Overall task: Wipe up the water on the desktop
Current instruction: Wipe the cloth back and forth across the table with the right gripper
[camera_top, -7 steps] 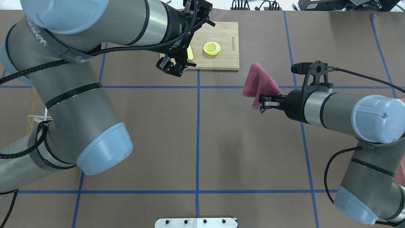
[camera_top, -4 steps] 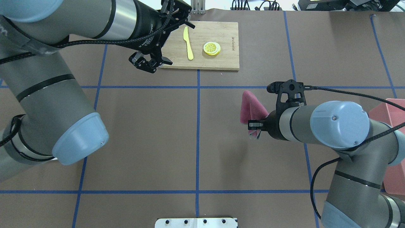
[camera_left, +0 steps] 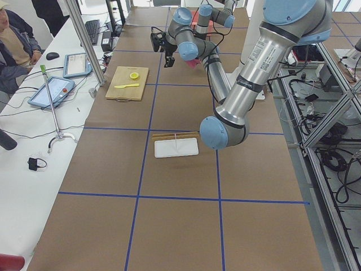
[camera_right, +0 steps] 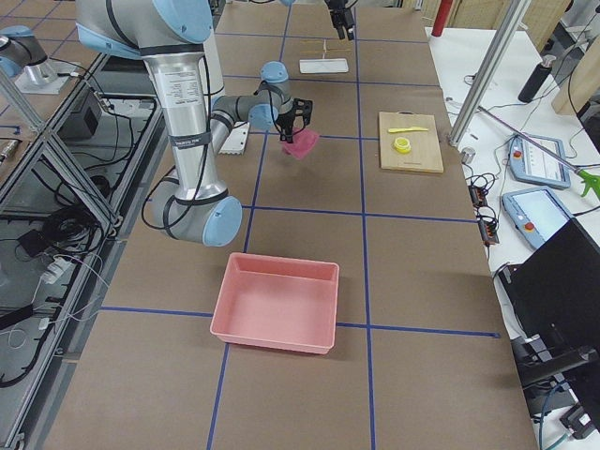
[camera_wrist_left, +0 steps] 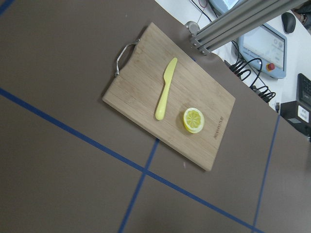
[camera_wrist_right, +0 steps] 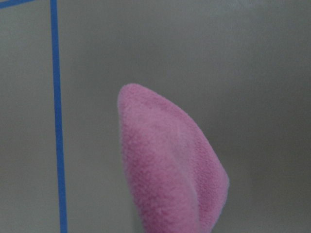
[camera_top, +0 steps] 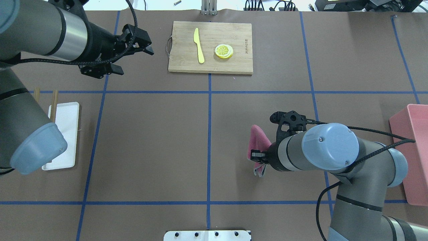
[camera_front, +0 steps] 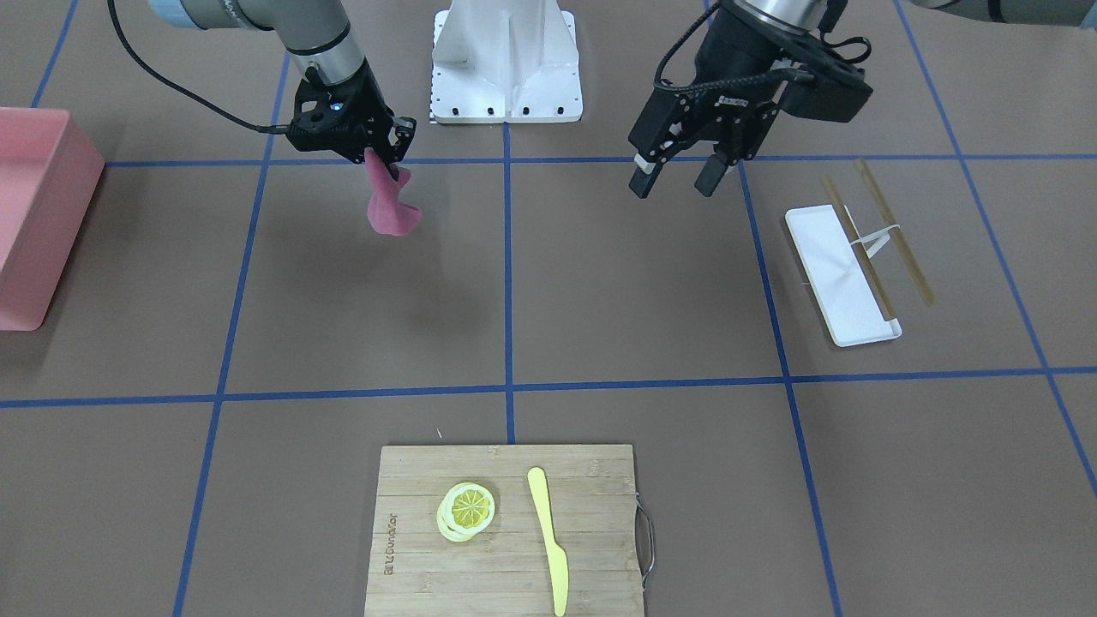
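The desktop (camera_top: 150,140) is a brown tabletop crossed by blue tape lines; I see no water on it. My right gripper (camera_top: 259,159) is shut on a pink cloth (camera_top: 256,142) and holds it hanging above the desktop, right of the centre line. In the front view the cloth (camera_front: 390,210) dangles below the right gripper (camera_front: 381,158). It fills the lower middle of the right wrist view (camera_wrist_right: 170,170). My left gripper (camera_front: 677,178) is open and empty, in the air at the far left (camera_top: 133,60), left of the cutting board.
A bamboo cutting board (camera_top: 234,33) with a lemon slice (camera_top: 224,51) and a yellow knife (camera_top: 199,45) lies at the far middle. A white tray (camera_top: 67,134) with chopsticks (camera_front: 891,231) lies on the left. A pink bin (camera_top: 416,150) stands at the right edge.
My right gripper has pulled the pink cloth back toward the robot's side. My left arm has swung left, off the cutting board, uncovering the knife and the white tray.
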Controlling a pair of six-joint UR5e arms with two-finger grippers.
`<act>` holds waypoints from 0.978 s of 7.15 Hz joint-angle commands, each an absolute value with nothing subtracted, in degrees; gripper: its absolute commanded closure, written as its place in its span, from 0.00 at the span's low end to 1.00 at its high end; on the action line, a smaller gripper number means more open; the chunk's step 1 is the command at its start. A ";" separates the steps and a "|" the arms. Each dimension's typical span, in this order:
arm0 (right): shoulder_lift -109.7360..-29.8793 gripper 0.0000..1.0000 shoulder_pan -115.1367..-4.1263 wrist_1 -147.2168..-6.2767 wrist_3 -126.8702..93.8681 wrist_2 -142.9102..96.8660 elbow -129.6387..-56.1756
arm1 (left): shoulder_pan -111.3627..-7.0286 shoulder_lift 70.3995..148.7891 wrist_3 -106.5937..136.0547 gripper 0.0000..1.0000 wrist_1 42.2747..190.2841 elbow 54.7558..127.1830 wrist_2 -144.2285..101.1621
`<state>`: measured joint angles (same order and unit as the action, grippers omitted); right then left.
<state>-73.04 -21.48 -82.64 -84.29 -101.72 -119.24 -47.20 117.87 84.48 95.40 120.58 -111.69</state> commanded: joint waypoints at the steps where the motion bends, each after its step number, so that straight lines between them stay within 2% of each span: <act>1: -70.85 1.00 -19.43 -82.70 -88.49 -103.71 -117.16 | -47.90 107.62 69.14 0.02 95.36 123.74 -113.03; 4: -72.84 1.00 -22.21 -82.62 -89.22 -112.80 -114.79 | -49.48 106.70 66.62 0.02 95.27 124.19 -114.25; 7: -83.98 1.00 -29.67 -81.91 -78.28 -118.71 -115.22 | -50.88 103.01 65.32 0.02 95.27 126.56 -114.43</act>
